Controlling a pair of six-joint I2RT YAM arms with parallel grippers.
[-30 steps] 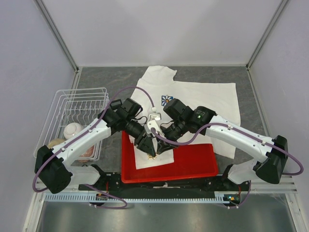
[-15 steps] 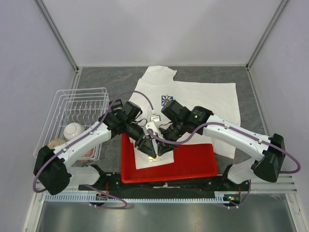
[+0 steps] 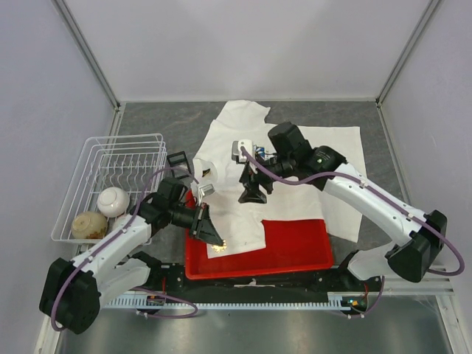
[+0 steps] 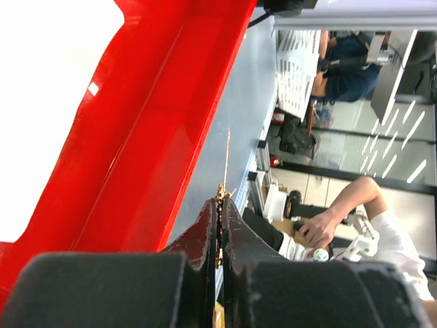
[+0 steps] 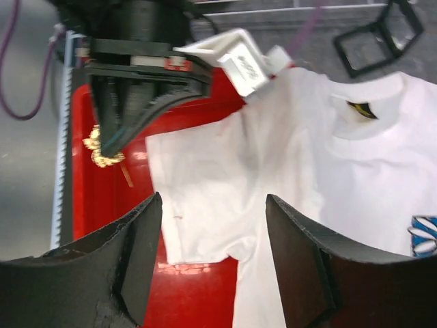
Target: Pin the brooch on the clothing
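While the top view places the left gripper (image 3: 214,240) low over the near-left part of the red tray (image 3: 302,251), only the left wrist view resolves the grip: both fingers are pressed together on the brooch (image 4: 220,199), and its thin pin projects past the fingertips, standing free against the grey surface beyond the tray's rim. The right wrist view shows the same brooch from the far side as a gold cluster under the left fingers, over the tray floor and just beside the sleeve edge of the clothing (image 3: 313,155), not on the fabric. That view also shows the right gripper (image 5: 213,201) with its fingers spread wide apart and nothing between them. The top view places it above the shirt's chest. Only the top view shows the wire basket (image 3: 88,144) at the left with three bowls (image 3: 112,199) inside. The small black tray (image 3: 178,160) lies between basket and shirt. The blue daisy print (image 5: 423,229) appears at the right wrist view's edge and, partly hidden, in the top view. No writing is legible: the collar label (image 5: 360,109) is too small to read. One second earlier both grippers met over the sleeve. Since then the right one has opened and withdrawn to the far side, and the left one has closed and swung nearer and to the left.
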